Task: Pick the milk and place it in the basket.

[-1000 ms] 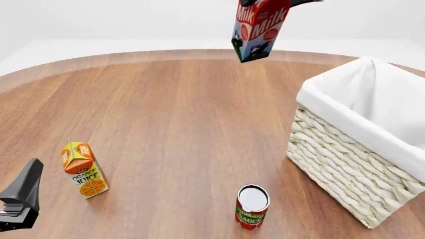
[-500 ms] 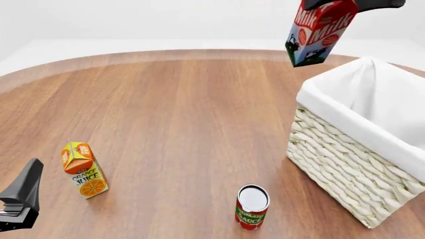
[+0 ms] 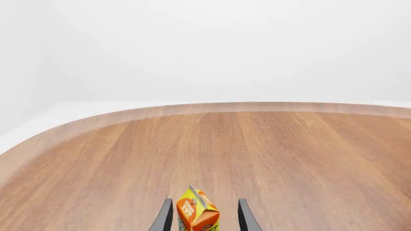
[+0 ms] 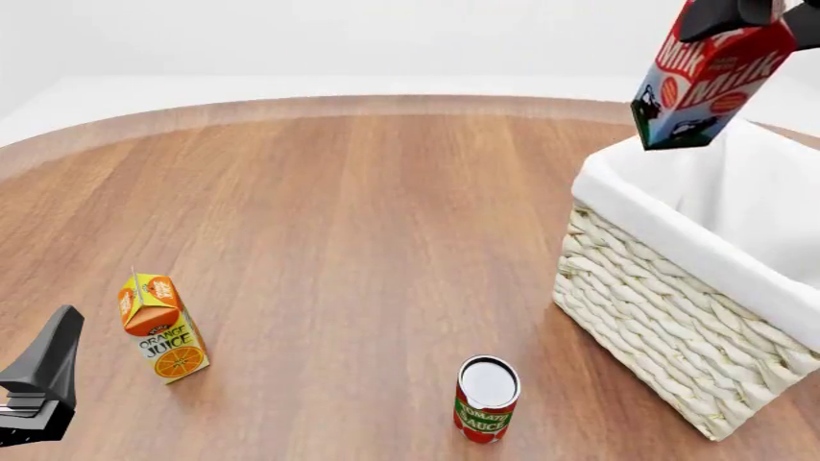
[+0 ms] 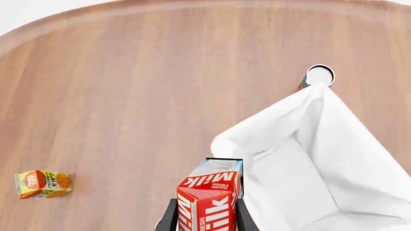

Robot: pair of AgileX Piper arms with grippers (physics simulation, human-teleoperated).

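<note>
- My right pincer [image 5: 204,222] pinches the small red gable-top milk carton [image 4: 706,84] by its top, one dark finger pressed on each side of it in the right wrist view.
- In the front view that carton, with white "Milk" lettering and a cow picture on its blue-and-white lower part, hangs tilted in the air above the far rim of the large pale woven wicker basket [image 4: 666,317], clear of the round wooden table [image 4: 372,221].
- From the right wrist camera the carton's bottom sits at the edge of the white cloth lining [image 5: 321,159] folded over the basket's rim, partly over the opening.
- My left pincer [image 3: 203,222] waits low at the near left of the table, its two fingers spread; I see the small orange-and-white orange juice carton [image 4: 160,327] between them in the left wrist view, standing farther off and untouched.
- A red-and-green tomato sauce can [image 4: 487,399] with a white lid stands upright near the front edge, just beside the basket's near corner.
</note>
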